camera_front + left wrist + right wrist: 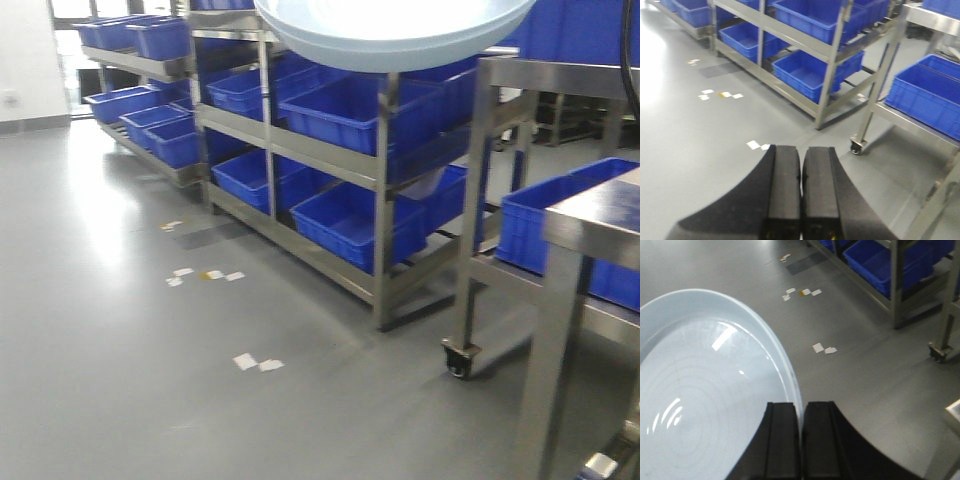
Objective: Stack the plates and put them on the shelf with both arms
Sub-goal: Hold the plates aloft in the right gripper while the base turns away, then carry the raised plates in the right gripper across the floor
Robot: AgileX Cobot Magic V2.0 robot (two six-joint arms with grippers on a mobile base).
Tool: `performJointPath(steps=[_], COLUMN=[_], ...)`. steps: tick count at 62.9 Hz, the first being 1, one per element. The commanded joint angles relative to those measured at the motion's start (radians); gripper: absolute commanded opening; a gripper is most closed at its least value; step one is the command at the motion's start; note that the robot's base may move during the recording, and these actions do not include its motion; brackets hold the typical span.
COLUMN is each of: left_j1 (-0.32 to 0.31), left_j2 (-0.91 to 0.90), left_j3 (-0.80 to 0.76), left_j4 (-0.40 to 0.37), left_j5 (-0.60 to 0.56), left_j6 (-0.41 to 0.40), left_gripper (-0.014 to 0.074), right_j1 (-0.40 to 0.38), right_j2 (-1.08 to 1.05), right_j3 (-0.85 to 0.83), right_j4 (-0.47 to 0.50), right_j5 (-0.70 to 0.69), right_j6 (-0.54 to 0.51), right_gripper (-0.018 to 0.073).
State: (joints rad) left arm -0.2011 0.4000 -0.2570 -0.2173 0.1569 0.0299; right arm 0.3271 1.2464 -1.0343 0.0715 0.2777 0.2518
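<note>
A large pale blue plate fills the left of the right wrist view. My right gripper is shut on its rim, one finger inside and one outside. The same plate shows from below at the top of the front view, held high above the floor. My left gripper is shut and holds nothing, hanging over the grey floor. Neither gripper shows in the front view. No other plate is in view.
A steel shelf rack with several blue bins stands ahead. A wheeled steel cart with a blue bin and a steel table corner are at right. Paper scraps lie on the grey floor.
</note>
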Motion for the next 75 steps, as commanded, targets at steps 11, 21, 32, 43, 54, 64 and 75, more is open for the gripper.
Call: performJointPath(steps=[11,21,32,43,54,64,75], left_j1=[-0.004,-0.004,-0.004,-0.004,-0.004,-0.004,-0.004], left_j2=[0.003,0.003,0.003,0.003,0.003,0.003,0.003], left_j3=[-0.03,-0.03,-0.03,-0.03,-0.03,-0.03,-0.03], left_j4=[-0.005,-0.005,-0.005,-0.005,-0.005,-0.005,-0.005], left_j5=[-0.09,-0.09,-0.09,-0.09,-0.09,-0.09,-0.09], left_j6=[-0.005,-0.005,-0.005,-0.005,-0.005,-0.005,-0.005], left_gripper=[0.0087,0.0087,0.0087,0.0087,0.0087,0.0087,0.0087], right_j1=[-0.002,-0.002,-0.002,-0.002,-0.002,-0.002,-0.002], right_j2=[-0.035,-0.035,-0.035,-0.035,-0.035,-0.035,-0.035], right_j3=[-0.039,-0.039,-0.039,-0.039,-0.039,-0.039,-0.039], right_j4=[-0.001,-0.001,-0.001,-0.001,-0.001,-0.001,-0.001], right_j5=[-0.09,-0.09,-0.09,-0.09,-0.09,-0.09,-0.09], right_j6=[-0.002,-0.002,-0.002,-0.002,-0.002,-0.002,-0.002], right_gripper=[0.0052,0.0052,0.0052,0.0052,0.0052,0.0052,0.0052])
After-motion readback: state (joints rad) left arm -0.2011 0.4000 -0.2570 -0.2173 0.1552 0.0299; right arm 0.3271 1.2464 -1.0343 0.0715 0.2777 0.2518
